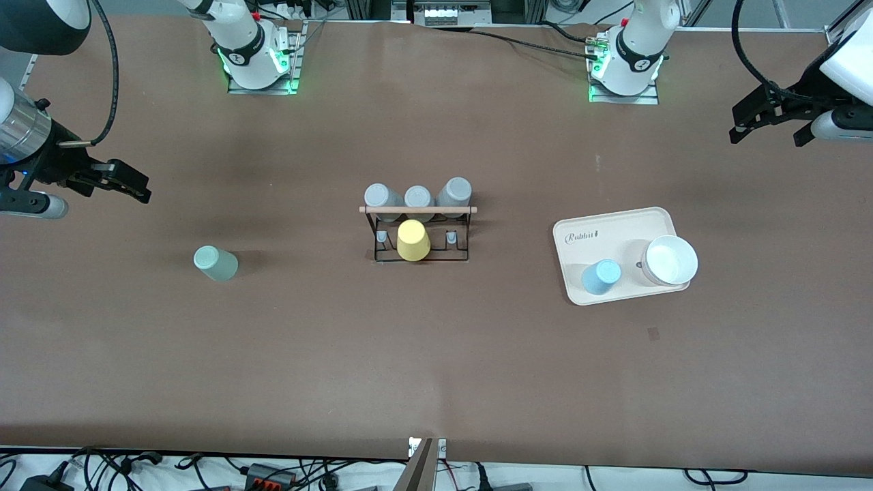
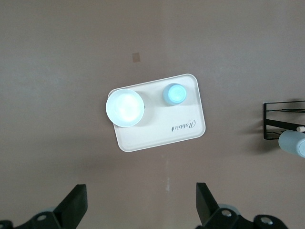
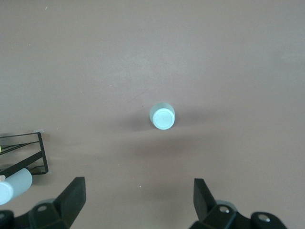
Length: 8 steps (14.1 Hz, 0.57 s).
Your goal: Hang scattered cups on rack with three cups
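Here the pale mint green plastic tumbler [image 3: 163, 116] stands upside down on the brown table [image 1: 436, 354], well below the wide-open, empty right gripper [image 3: 138, 200]. The light blue plastic tumbler [image 2: 175, 94] stands likewise on the cream tray [image 2: 157, 133] under the open, empty left gripper [image 2: 142, 202]. Both wrist views cut off the black wire-frame rack [image 1: 421, 235].

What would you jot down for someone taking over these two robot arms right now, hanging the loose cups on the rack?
Left gripper: jaws open, empty, waiting in the air at its end of the table.
Right gripper: jaws open, empty, in the air at its own end.
Rack: mid-table, already carrying three grey cups and a yellow cup.
Light blue cup: upside down on the cream tray, beside a white bowl.
Mint cup: on the bare table toward the right arm's end.
Done: nothing yet. Left: hang both cups.
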### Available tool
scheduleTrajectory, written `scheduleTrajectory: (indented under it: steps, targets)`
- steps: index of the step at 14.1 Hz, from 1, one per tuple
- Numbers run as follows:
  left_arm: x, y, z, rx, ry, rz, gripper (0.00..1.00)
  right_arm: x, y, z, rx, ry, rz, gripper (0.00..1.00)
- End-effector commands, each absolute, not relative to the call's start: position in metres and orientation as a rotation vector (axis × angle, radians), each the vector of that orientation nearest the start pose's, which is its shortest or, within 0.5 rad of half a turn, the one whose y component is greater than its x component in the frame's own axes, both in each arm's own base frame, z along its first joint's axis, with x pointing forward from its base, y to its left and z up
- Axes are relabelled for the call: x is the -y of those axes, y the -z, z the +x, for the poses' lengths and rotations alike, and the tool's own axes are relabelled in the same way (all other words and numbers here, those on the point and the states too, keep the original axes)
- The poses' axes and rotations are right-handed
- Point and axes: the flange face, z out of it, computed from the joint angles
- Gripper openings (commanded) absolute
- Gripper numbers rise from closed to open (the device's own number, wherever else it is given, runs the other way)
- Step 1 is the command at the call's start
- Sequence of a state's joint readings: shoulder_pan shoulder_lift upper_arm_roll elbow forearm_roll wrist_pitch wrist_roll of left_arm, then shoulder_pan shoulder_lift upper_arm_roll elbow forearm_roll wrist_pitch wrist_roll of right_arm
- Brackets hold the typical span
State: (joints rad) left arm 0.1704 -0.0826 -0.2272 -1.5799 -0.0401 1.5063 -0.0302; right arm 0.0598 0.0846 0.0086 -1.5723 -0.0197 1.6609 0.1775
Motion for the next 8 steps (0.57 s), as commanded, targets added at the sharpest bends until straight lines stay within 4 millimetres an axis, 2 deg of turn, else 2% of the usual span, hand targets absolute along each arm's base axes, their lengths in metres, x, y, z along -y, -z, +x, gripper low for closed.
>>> scheduleTrajectory:
  steps: [1,6,8]
  targets:
    - [0.0392,-0.6626,0.5217,-0.033,0.032,-3.149,1.00,-0.0388,-0.5868,0.5825,-0.147,0.018,-3.167,1.00]
    - [0.0401,-0.6621,0.5205,-0.031,0.023,-3.149,1.00,-0.0369,-0.5868,0.5826,-0.154,0.018,-3.168,1.00]
    - [0.0471,-0.6552,0.5169,-0.054,-0.061,-3.123,1.00,-0.0363,-0.5868,0.5827,-0.154,0.017,-3.165,1.00]
